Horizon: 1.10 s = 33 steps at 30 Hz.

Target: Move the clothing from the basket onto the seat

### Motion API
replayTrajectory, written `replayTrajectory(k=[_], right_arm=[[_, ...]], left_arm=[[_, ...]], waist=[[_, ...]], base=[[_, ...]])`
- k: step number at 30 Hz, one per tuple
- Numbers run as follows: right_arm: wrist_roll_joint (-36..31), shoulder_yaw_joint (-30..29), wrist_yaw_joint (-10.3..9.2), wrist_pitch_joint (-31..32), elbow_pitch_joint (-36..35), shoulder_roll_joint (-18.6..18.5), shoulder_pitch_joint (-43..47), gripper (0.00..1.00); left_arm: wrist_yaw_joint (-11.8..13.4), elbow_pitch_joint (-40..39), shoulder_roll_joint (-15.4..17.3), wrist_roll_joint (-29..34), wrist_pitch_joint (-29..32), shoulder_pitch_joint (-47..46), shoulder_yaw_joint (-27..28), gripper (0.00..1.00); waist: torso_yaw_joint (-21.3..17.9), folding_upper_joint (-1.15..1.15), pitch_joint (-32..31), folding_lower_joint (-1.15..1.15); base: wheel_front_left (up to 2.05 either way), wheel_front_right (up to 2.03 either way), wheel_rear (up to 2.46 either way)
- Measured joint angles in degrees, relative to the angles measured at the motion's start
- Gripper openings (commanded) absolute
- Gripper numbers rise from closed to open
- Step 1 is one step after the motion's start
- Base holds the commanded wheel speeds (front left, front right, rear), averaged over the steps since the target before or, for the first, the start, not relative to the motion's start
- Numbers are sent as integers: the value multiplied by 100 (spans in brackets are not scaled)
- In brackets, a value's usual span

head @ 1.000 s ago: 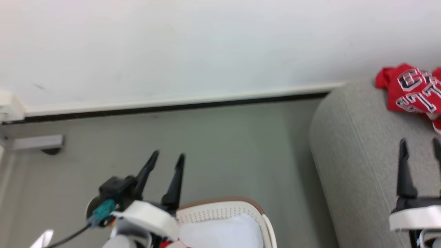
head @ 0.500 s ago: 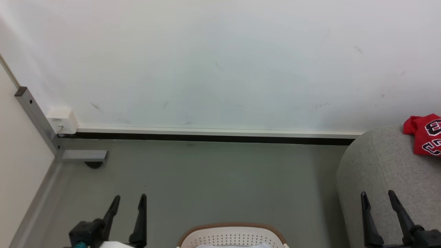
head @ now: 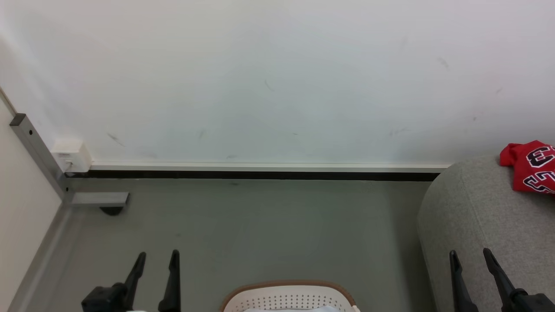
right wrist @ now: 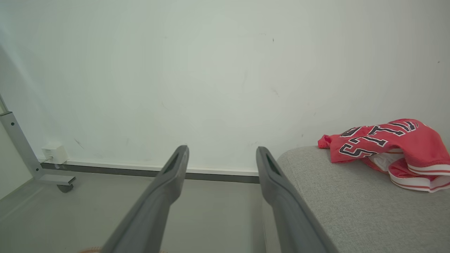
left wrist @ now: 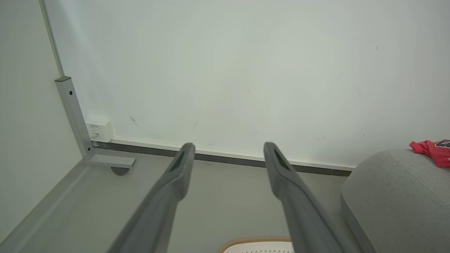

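Observation:
A red jersey (right wrist: 390, 144) with black-and-white lettering and white-striped trim lies crumpled on the light-grey seat (right wrist: 351, 203), at the head view's right edge (head: 531, 167). The cream basket (head: 288, 299) with its brown rim peeks in at the bottom centre of the head view, something white inside it. My left gripper (head: 157, 256) hangs open and empty over the floor, left of the basket. My right gripper (head: 470, 255) is open and empty above the seat's (head: 472, 216) near left end. In the left wrist view the seat (left wrist: 397, 189) and a bit of jersey (left wrist: 434, 153) show at the right.
A white wall with a dark baseboard (head: 260, 174) closes the far side. At the left stand a grey metal frame leg with a caster (head: 102, 203) and a small white box (head: 71, 155) on the wall. Grey floor (head: 269, 229) lies between frame and seat.
The head view has lifted and turned, so the basket, jersey and both grippers sit lower or farther right. Both grippers stay open and empty.

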Motion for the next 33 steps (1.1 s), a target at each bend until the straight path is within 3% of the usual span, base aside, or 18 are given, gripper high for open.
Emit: replayTrajectory(k=[11, 22, 27, 33], right_arm=[[-2, 133, 0, 0, -103, 2, -185, 100], [125, 333, 0, 0, -559, 0, -957, 100], [213, 506, 0, -1, -794, 1, -1362, 100], [444, 559, 0, -1, -1079, -3, -1813, 100]], left_arm=[[-257, 103, 2, 135, 144, -121, -154, 100], [-565, 466, 330, 727, 1919, -1216, -995, 100], [-844, 961, 401, 1023, 2893, -1680, -1483, 100], [-981, 1544, 439, 1239, 3368, -2168, -1762, 100]], waist=[[-268, 0, 273, 0], [-649, 0, 1376, 1], [-898, 0, 2066, 2], [-1217, 0, 2956, 2]], base=[[0, 0, 0], [0, 0, 0], [0, 0, 0], [0, 0, 0]])
